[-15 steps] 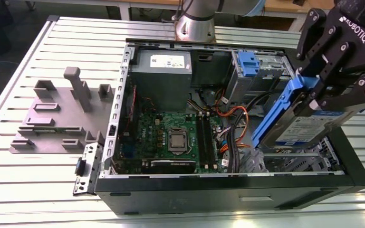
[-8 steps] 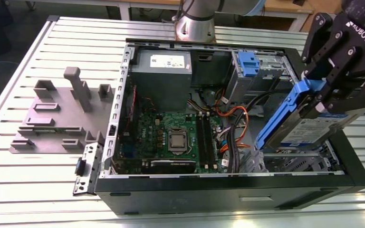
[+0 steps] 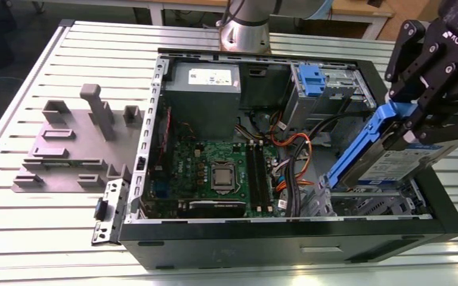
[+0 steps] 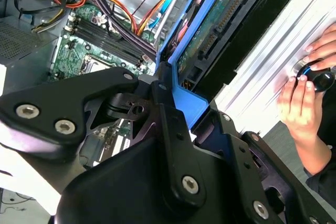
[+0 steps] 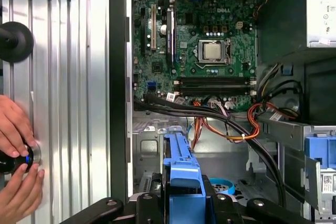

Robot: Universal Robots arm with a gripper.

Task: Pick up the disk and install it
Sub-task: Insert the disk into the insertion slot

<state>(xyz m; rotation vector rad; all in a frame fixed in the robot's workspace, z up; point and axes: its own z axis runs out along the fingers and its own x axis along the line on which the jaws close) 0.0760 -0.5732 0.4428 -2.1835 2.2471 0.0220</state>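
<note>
Gripper (image 3: 421, 126) fingers are closed on the disk (image 3: 392, 159), gripping it at its blue carrier bracket. It hangs over the drive bay (image 3: 372, 205) in the open computer case (image 3: 448, 208), at the exterior view's right. The case's side wall is close on one side and a bundle of cables (image 3: 291, 176) is just beside its lower end. The disk is tilted, its long axis sloping down toward the motherboard (image 3: 213, 173). In the second wrist view its circuit-board face (image 4: 210, 24) shows.

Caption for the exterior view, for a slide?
Gripper holds the blue-framed disk tilted over the open computer case.
</note>
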